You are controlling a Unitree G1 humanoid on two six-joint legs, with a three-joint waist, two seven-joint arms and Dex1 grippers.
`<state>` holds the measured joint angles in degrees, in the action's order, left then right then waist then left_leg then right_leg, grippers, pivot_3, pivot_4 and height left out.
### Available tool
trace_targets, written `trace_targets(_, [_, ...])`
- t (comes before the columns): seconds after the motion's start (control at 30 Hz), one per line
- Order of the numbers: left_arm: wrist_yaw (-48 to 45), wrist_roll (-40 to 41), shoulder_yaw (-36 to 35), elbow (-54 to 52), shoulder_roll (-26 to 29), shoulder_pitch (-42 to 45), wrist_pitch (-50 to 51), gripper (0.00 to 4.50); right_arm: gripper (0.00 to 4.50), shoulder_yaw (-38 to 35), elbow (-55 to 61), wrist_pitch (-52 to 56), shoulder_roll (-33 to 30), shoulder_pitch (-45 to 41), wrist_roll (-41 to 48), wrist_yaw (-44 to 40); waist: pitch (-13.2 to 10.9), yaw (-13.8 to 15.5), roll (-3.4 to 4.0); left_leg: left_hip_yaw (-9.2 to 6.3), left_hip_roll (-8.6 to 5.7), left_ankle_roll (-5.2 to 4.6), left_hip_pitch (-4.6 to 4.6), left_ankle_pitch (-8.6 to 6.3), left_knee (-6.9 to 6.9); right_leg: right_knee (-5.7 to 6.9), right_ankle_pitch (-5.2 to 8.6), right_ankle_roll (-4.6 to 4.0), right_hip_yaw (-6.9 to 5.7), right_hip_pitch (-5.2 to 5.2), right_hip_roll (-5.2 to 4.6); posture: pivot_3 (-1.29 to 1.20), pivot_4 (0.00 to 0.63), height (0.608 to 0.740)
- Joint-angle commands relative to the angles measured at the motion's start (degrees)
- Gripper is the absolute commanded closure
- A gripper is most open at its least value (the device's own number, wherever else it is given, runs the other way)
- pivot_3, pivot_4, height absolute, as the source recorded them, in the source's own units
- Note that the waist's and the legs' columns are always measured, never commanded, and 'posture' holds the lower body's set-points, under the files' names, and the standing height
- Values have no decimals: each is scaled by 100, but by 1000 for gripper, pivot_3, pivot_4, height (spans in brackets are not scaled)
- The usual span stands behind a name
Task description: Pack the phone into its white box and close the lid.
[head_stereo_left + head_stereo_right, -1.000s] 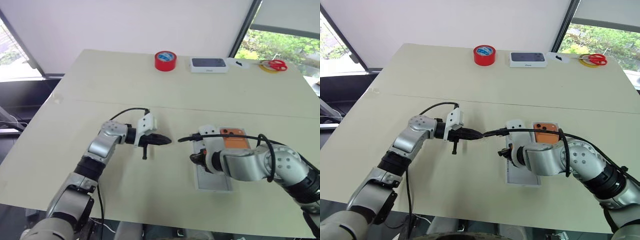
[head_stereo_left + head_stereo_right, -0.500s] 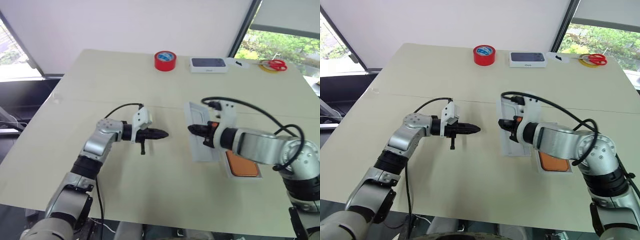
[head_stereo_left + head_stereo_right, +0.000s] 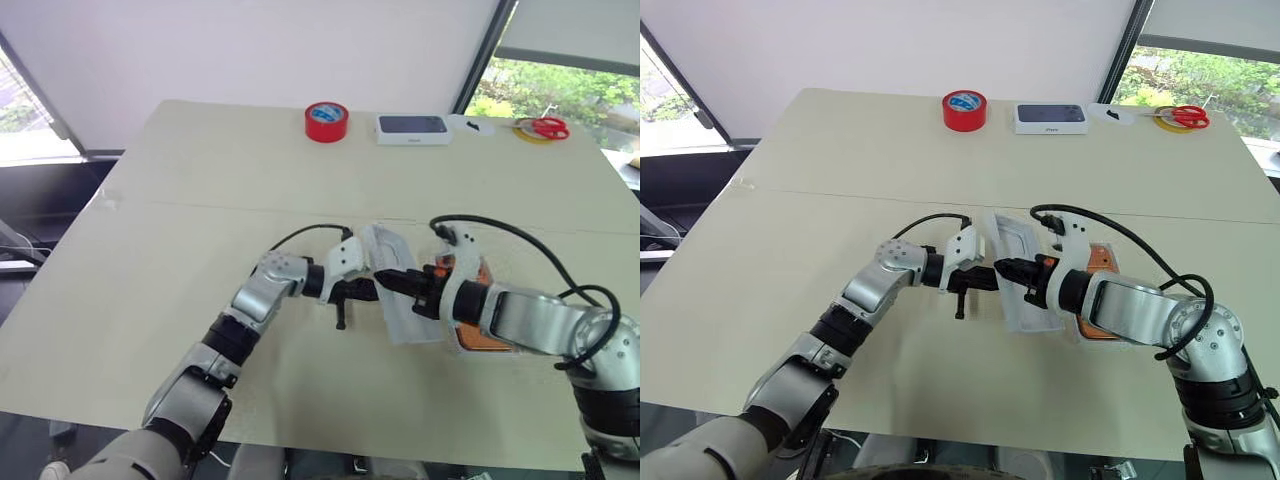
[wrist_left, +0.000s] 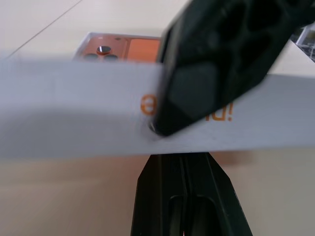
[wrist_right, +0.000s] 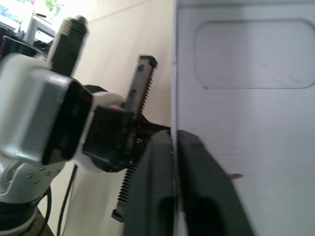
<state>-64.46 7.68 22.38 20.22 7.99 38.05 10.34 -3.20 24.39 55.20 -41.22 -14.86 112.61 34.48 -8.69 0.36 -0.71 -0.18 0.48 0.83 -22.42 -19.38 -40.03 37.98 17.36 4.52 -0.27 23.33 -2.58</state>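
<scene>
The step in hand is bringing the cover across to close the box, the phone being already packed. On the pale beige table (image 3: 180, 220), the left gripper (image 3: 366, 289) has its two black fingers pressed together with nothing between them, and its tip rests against the outer face of the shallow white rectangular lid (image 3: 388, 248). The lid stands tilted on its long edge, ridged inside facing right. The right gripper (image 3: 386, 281) pinches the lid's left long rim, one finger on each side of the wall.

Just beside it to the right, the flat orange phone (image 4: 142, 49) lies back up in the white-rimmed box (image 4: 123, 35), partly under the right forearm.

The next move probably calls for tipping the lid flat, hollow side down, and squaring its rims with the box's edges before lowering. The two grippers crowd each other; the table right of the box is open. The red tape roll (image 3: 327, 121) sits well apart at the far edge.
</scene>
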Motion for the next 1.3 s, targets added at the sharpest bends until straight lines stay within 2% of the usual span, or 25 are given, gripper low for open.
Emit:
trace_targets(0.03, [39, 14, -25, -115, -105, 121, -157, 4500, 2616, -155, 76, -26, -20, 0, 39, 17, 0, 6, 0, 0, 0, 0, -1, 0, -1, 0, 0, 0, 0, 0, 0, 0, 150, 724])
trace_targets(0.17, [67, -4, -68, -36, -86, 163, -218, 4500, 630, -252, 37, 132, -466, -11, 39, -99, 0, 28, 0, 0, -2, 0, -1, 0, -1, -2, 0, 0, 0, 0, -1, 0, 150, 724])
trace_targets(0.47, [217, 37, -247, 110, -122, 320, -339, 4500, 630, -558, -271, 510, -1795, 86, 39, -514, 0, 36, 0, 0, -5, 0, -4, 0, -1, -10, 0, 0, 0, -3, -5, 0, 150, 724])
trace_targets(0.57, [389, 74, -360, 213, -276, 459, -396, 4500, 630, -855, -425, 633, -2320, 119, 39, -823, -1, 54, 0, 1, -7, 0, -6, 0, -2, -10, 0, 0, 0, -3, -6, 0, 150, 724])
trace_targets(0.8, [520, 37, -300, 422, -755, 675, -490, 4500, 630, -1526, -864, 571, -3091, 279, 37, -998, -2, 47, -2, 1, -7, -3, -5, -1, -1, -16, 0, 0, 0, -7, -5, 0, 150, 724])
trace_targets(0.83, [502, 7, -244, 461, -840, 698, -509, 4500, 1147, -1645, -909, 587, -3168, 336, -73, -1065, -2, 47, -3, 2, -8, -3, -5, -1, -2, -16, 0, 0, 0, -7, -5, 0, 150, 724])
trace_targets(0.87, [488, -11, -195, 502, -926, 716, -520, 4500, 1378, -1736, -931, 637, -3252, 388, -232, -1149, -2, 49, -3, 2, -8, -2, -5, -1, -2, -15, 0, 0, 0, -7, -5, 0, 150, 724])
trace_targets(0.93, [527, -79, -82, 680, -1167, 777, -555, 4500, 2301, -1837, -833, 743, -3421, 448, -792, -1379, -1, 53, -2, 2, -8, -2, -4, -1, -2, -15, 0, 0, 0, -8, -4, 0, 150, 724])
trace_targets(1.07, [634, -262, 72, 1134, -1533, 913, -741, 4500, 4423, -1957, -554, 693, -3450, 518, -1830, -1911, -2, 50, -2, 3, -9, -3, -5, -2, -1, -19, 0, 0, 0, -9, -3, 0, 150, 724])
trace_targets(1.17, [743, -318, 72, 1454, -1799, 1014, -807, 4500, 4423, -1907, -83, 661, -3539, 694, -2873, -2391, -1, 43, -2, 3, -8, -4, -2, -2, 1, -18, 0, 0, 0, -8, 0, 0, 150, 724])
trace_targets(1.3, [883, -256, -86, 1600, -1879, 1096, -812, 4500, 4423, -1750, 335, 584, -3521, 998, -4030, -2902, 0, 42, 0, 3, -7, -4, 1, -2, 2, -17, 0, 1, 2, -8, 3, 0, 150, 724])
